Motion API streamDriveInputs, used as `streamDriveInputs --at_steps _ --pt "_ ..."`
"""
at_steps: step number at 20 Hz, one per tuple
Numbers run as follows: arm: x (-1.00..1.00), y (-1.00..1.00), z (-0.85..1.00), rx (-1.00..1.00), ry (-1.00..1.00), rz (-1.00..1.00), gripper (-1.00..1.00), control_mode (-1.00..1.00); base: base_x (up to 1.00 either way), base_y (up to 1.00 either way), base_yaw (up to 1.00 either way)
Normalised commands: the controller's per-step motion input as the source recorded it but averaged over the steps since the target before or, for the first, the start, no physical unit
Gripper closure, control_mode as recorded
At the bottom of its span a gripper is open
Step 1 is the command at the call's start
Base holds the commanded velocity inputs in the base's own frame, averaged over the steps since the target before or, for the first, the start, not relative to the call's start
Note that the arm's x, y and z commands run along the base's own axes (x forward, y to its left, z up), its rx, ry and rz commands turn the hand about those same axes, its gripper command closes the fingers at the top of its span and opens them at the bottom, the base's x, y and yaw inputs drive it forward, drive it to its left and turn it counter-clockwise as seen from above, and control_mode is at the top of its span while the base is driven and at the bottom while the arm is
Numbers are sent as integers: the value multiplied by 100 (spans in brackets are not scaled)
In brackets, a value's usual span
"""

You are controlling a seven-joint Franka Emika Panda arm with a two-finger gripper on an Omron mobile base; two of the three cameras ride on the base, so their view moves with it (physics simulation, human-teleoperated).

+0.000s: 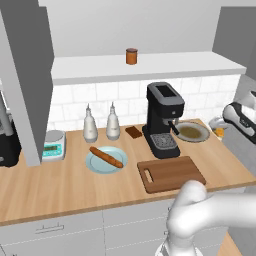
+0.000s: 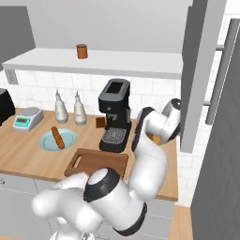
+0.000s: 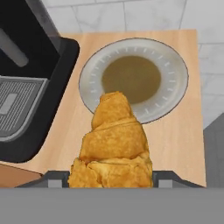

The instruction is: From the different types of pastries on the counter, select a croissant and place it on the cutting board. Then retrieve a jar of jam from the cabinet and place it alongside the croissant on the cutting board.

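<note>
Croissant point(image 3: 114, 144) is held between the jaws of the gripper point(image 3: 112, 180), closed on its wide end, tip pointing out along the hand. It hangs just in front of the pale plate point(image 3: 175, 65), whose dark centre is bare; judged: lifted off that plate for carrying. Plate sits on the counter point(image 1: 60, 185) right of the coffee machine point(image 1: 163, 117). Cutting board point(image 1: 172, 174) lies in front of the machine, nearer and to the left of the hand, nothing on it; slot handle at its left end. Judged next: swing left and toward the near edge, then lower. Jar of jam point(image 1: 131, 56) stands on the cabinet point(image 1: 150, 65) shelf, not yet fetched. Baguette stick point(image 1: 106, 156) rests on a blue plate point(image 1: 95, 165); dark square point(image 1: 133, 132) lies beside the machine.
</note>
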Motion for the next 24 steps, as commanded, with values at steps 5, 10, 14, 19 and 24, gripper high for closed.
streamDriveInputs --at_steps 5,10,14,19,24 --pt "-89 6 -8 1 0 0 100 -100 0 0 0" --pt "-60 0 -1 1 0 0 100 -100 0 0 0" --pt "-54 55 0 5 -2 0 100 -100 0 0 0" --pt "-93 99 18 1 -27 -1 100 -100 0 0 0" --pt "-47 59 5 -5 -13 -1 100 -100 0 0 0"
